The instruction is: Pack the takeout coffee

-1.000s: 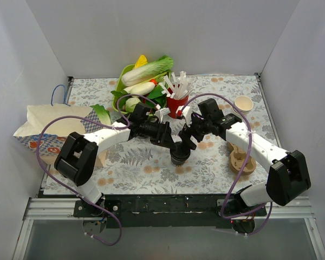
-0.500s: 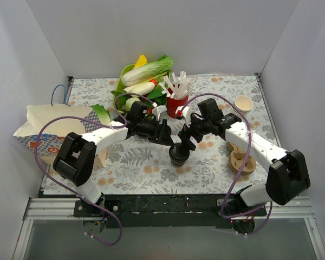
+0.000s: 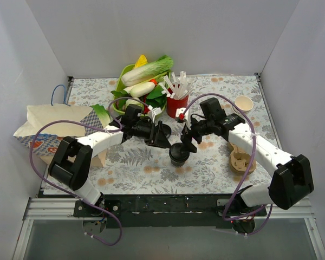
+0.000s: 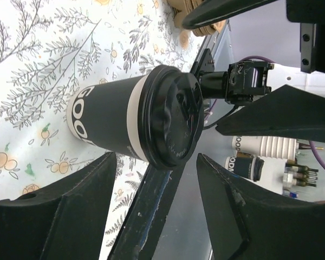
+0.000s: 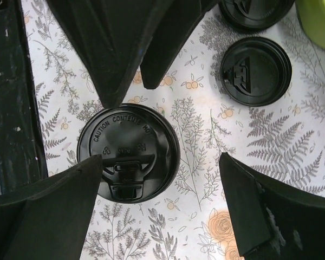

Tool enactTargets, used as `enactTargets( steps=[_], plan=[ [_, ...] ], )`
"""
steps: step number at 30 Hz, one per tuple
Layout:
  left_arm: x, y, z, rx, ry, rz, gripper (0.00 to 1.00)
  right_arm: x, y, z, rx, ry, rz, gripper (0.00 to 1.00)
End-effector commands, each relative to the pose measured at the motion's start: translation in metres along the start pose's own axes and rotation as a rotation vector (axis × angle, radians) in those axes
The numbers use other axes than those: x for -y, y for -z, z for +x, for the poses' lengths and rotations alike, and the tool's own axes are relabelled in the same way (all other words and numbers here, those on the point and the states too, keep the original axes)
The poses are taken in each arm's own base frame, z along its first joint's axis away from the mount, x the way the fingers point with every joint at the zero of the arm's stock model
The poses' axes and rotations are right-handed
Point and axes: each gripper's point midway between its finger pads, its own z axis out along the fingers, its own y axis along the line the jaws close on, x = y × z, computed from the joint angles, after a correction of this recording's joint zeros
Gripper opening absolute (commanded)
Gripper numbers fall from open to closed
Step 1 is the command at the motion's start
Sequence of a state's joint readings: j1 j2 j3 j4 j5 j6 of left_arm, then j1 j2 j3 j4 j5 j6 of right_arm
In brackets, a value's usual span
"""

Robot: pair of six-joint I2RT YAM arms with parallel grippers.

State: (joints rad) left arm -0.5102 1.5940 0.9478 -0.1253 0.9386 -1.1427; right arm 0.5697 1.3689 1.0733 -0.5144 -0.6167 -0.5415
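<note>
On the desk (image 3: 124, 162), the lidded takeout coffee (image 3: 179, 153) stands between my left end effector (image 3: 163, 138) and right end effector (image 3: 185, 140), both open, gripping nothing. Grasp step, I reckon: next, close on the cup.

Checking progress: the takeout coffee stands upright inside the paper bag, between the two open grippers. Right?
Not inside the paper bag: the takeout coffee stands upright on the table, between the open left gripper and right gripper, as the top external view shows.

Dark takeout coffee (image 3: 179, 153), black lid on, upright, centred
</note>
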Motion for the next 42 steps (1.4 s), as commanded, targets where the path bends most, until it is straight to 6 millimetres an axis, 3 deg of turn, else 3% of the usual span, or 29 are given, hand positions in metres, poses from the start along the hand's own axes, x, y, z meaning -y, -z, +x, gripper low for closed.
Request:
enactTargets(
  steps=[1,9,26,42],
  plan=[
    [0.021,0.014,0.001,0.017,-0.031,0.081,0.6,-0.01,0.009,-0.016,0.062,0.176,-0.052,0.96],
    [0.024,0.011,0.005,0.012,-0.019,0.143,0.6,-0.01,0.003,-0.009,0.028,0.37,-0.117,0.98],
    [0.006,-0.003,0.001,-0.016,0.014,0.14,0.59,-0.042,-0.003,0.004,-0.034,0.457,-0.267,0.98],
    [-0.004,-0.011,-0.001,-0.03,0.029,0.149,0.59,-0.034,-0.012,0.007,-0.06,0.46,-0.252,0.96]
  ],
)
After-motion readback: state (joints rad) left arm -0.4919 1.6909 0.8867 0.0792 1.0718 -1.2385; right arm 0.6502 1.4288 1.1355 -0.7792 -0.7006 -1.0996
